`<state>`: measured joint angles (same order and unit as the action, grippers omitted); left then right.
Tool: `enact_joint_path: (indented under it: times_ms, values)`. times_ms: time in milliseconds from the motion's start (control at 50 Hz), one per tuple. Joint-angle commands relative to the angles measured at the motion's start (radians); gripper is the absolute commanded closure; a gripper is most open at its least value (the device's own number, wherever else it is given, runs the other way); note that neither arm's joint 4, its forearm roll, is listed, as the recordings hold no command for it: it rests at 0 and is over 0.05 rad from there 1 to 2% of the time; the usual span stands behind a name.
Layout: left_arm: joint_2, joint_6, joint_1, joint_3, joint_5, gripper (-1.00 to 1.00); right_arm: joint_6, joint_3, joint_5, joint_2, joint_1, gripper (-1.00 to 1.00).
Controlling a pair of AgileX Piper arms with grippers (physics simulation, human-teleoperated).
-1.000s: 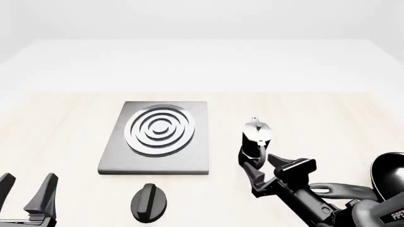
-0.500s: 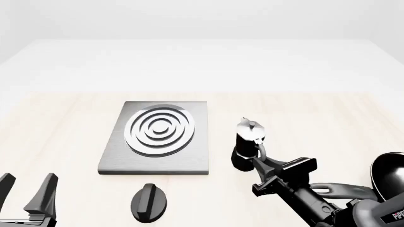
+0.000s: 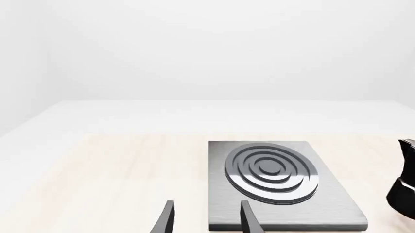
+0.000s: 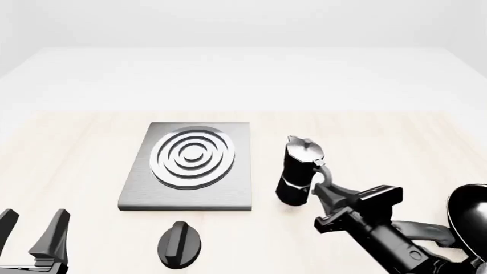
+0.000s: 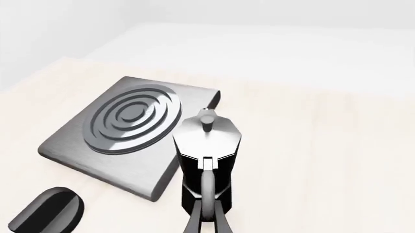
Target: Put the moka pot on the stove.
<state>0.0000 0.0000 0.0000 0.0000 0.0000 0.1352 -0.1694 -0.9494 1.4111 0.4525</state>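
The moka pot [image 4: 298, 171], black with a shiny silver lid, stands upright just right of the stove's front right corner. My right gripper [image 4: 317, 184] is shut on its light grey side handle from the near right. In the right wrist view the fingers [image 5: 219, 224] clamp the handle below the pot [image 5: 206, 145]. The stove [image 4: 137, 194] is a dark-grey slab with silver rings, lying left of the pot, and shows again in the wrist views as the stove [image 5: 75, 148] and the stove [image 3: 327, 208]. My left gripper [image 4: 34, 228] is open and holds nothing at the near left; the left wrist view shows the gripper [image 3: 207, 221] short of the stove.
A black oval knob [image 4: 180, 244] lies on the table in front of the stove, also seen as the knob [image 5: 48, 217]. A black frying pan [image 4: 468, 214] sits at the far right edge. The pot's edge [image 3: 405, 189] shows in the left wrist view.
My right gripper closed on the pot's handle, and pot and gripper have shifted a little left toward the stove and risen slightly. The left arm has stayed still.
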Motion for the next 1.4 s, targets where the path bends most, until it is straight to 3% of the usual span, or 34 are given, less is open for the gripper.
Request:
enact_joint_path:
  times_ms: [20,540,860,1400]
  values:
    - [0.0,0.0,0.0,0.0,0.0,-1.0,0.014,-0.007,0.079,-0.114,-0.004,1.0]
    - [0.0,0.0,0.0,0.0,0.0,-1.0,-0.063,-0.166,0.334,-0.293,0.013,1.0]
    - [0.0,0.0,0.0,0.0,0.0,-1.0,-0.082,-0.268,0.367,-0.251,0.021,1.0]
    - [0.0,0.0,0.0,0.0,0.0,-1.0,-0.083,-0.439,0.316,-0.059,0.086,1.0]
